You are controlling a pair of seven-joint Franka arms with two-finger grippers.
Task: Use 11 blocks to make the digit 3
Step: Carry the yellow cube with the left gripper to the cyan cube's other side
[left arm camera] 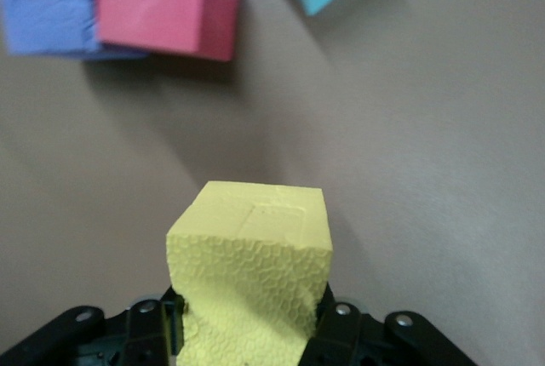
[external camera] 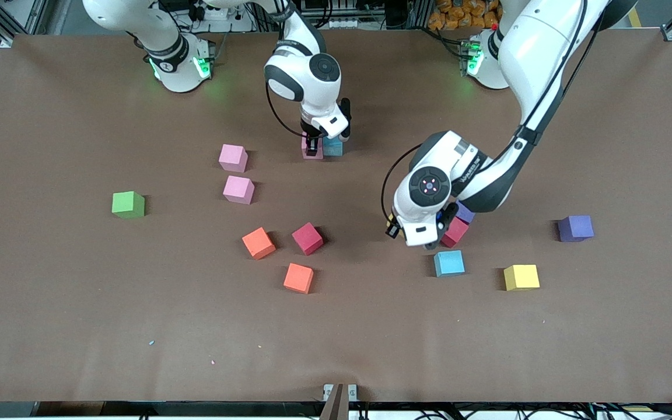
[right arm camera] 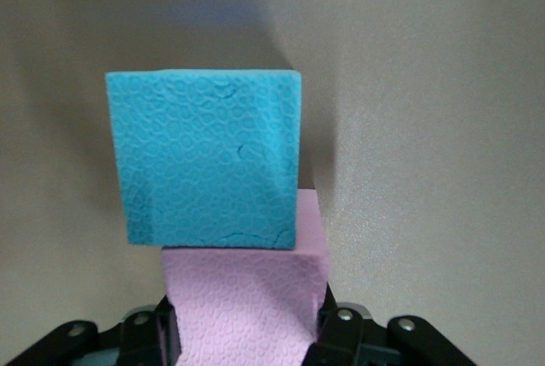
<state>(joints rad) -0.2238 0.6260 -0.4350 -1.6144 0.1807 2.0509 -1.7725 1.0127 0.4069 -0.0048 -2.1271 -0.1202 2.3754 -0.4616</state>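
My right gripper [external camera: 312, 146] is shut on a pink block [right arm camera: 243, 306] that touches a light blue block [right arm camera: 204, 162] near the right arm's base. My left gripper [left arm camera: 247, 332] is shut on a yellow block [left arm camera: 251, 272], held up clear of a crimson block [external camera: 455, 231] and a purple block [external camera: 464, 213] that touch each other. In the front view the left hand hides most of that yellow block. Loose on the table lie two pink blocks [external camera: 233, 157] [external camera: 238, 189], two orange ones [external camera: 258, 242] [external camera: 298, 277], a crimson one [external camera: 307, 238], a light blue one [external camera: 449, 262], a yellow one [external camera: 521, 277] and a purple one [external camera: 575, 228].
A lone green cube [external camera: 128, 205] sits toward the right arm's end of the table. The brown table top [external camera: 336, 338] has a wide bare strip along the edge nearest the front camera.
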